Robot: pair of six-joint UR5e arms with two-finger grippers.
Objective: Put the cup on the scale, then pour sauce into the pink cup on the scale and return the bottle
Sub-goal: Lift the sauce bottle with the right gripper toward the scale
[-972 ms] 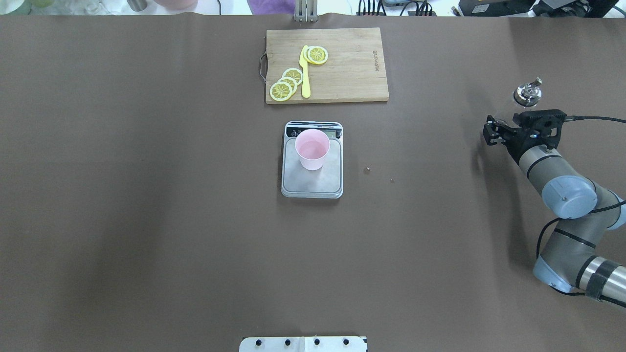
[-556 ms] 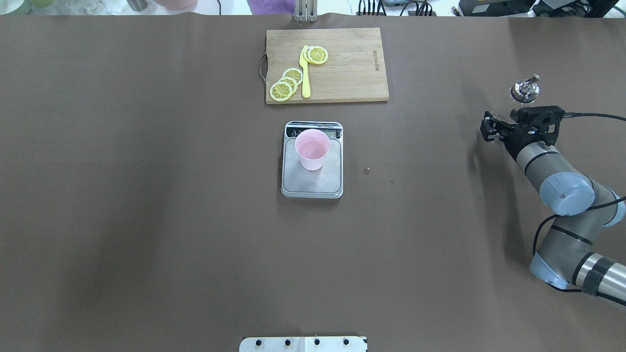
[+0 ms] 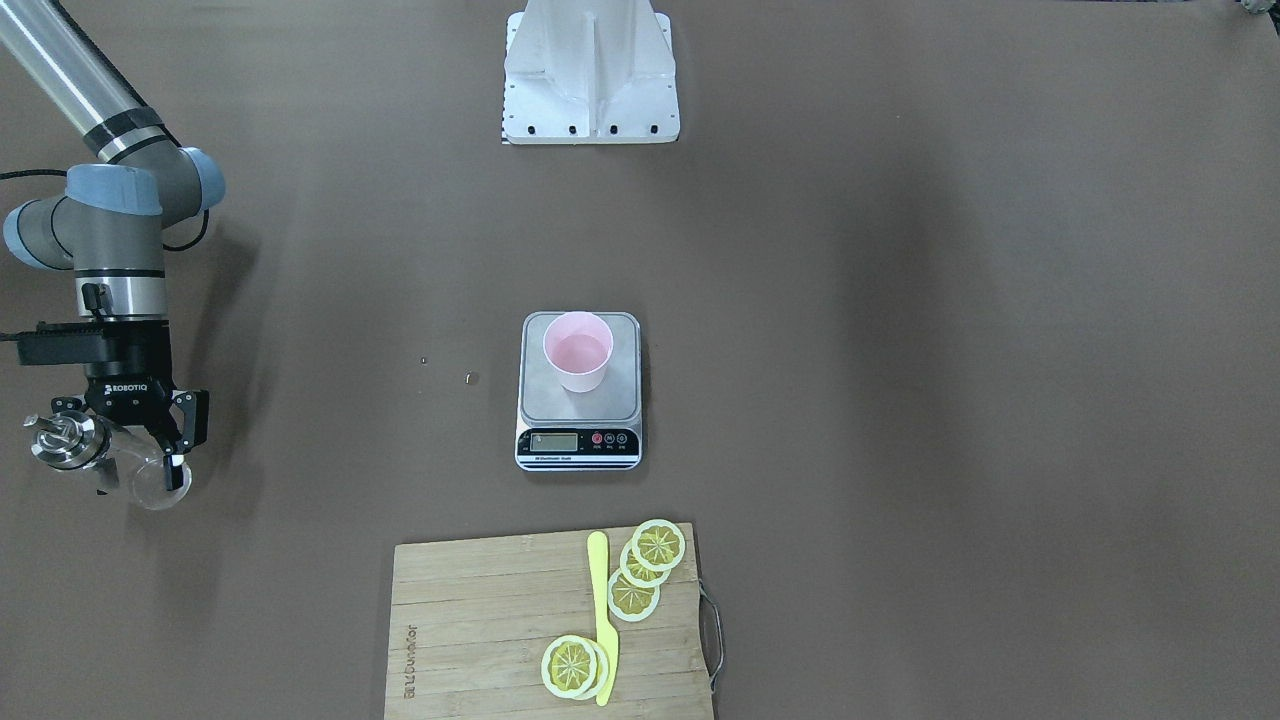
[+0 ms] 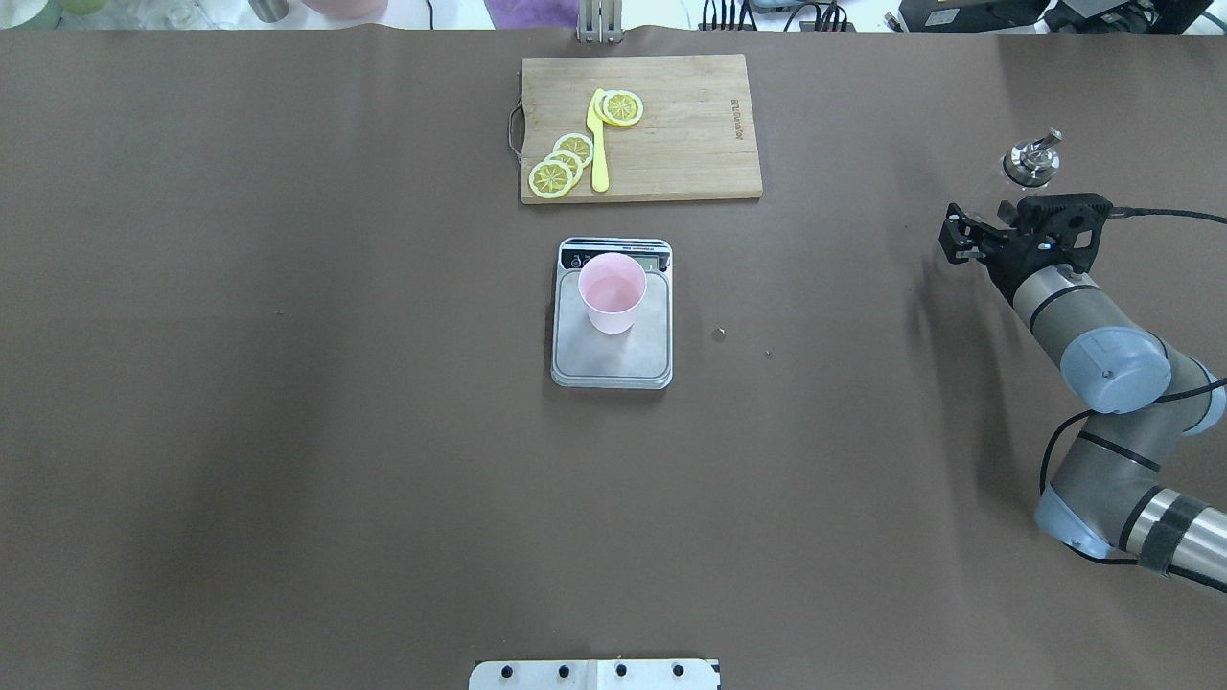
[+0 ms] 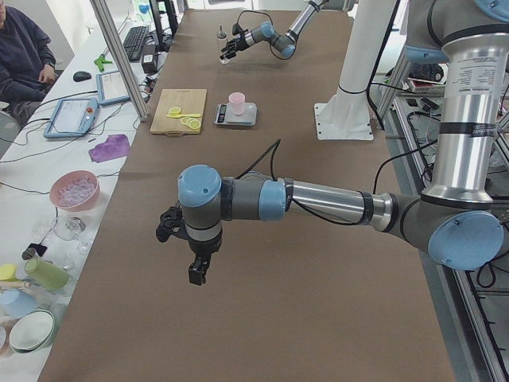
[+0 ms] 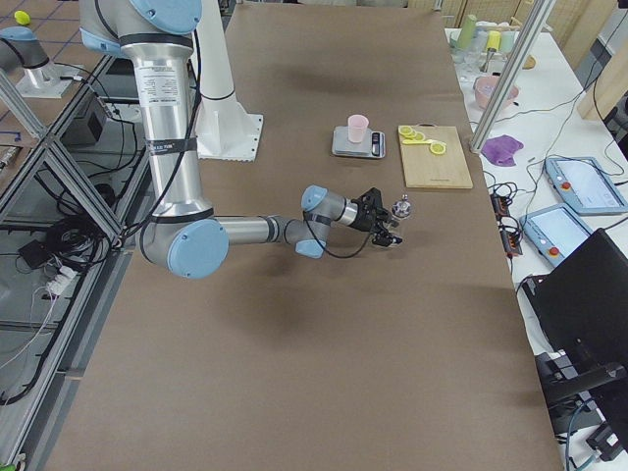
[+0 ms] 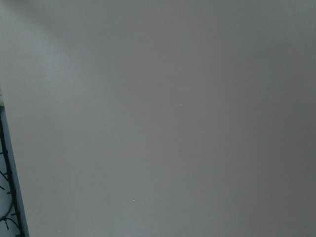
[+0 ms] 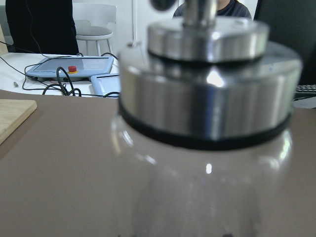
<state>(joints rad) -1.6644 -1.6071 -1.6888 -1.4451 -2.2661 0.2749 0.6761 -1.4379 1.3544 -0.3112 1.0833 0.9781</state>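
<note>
The pale pink cup (image 4: 612,290) stands upright on the grey platform of the scale (image 4: 613,362) at mid table; both also show in the front-facing view, the cup (image 3: 578,350) on the scale (image 3: 578,440). My right gripper (image 4: 973,230) is at the table's far right edge, shut on the clear glass bottle (image 4: 1030,161), which it holds upright. The front-facing view shows the bottle's metal cap (image 3: 62,442) beside the gripper (image 3: 125,462). The bottle (image 8: 207,123) fills the right wrist view. My left gripper (image 5: 195,259) shows only in the exterior left view, high over bare table; I cannot tell its state.
A wooden cutting board (image 4: 690,125) with lemon slices (image 4: 561,163) and a yellow knife (image 4: 599,144) lies beyond the scale. Two small specks (image 4: 719,333) lie right of the scale. The robot's base plate (image 4: 594,674) is at the near edge.
My right gripper has moved away from the robot's base with the bottle in it. The cup and scale have not moved.
</note>
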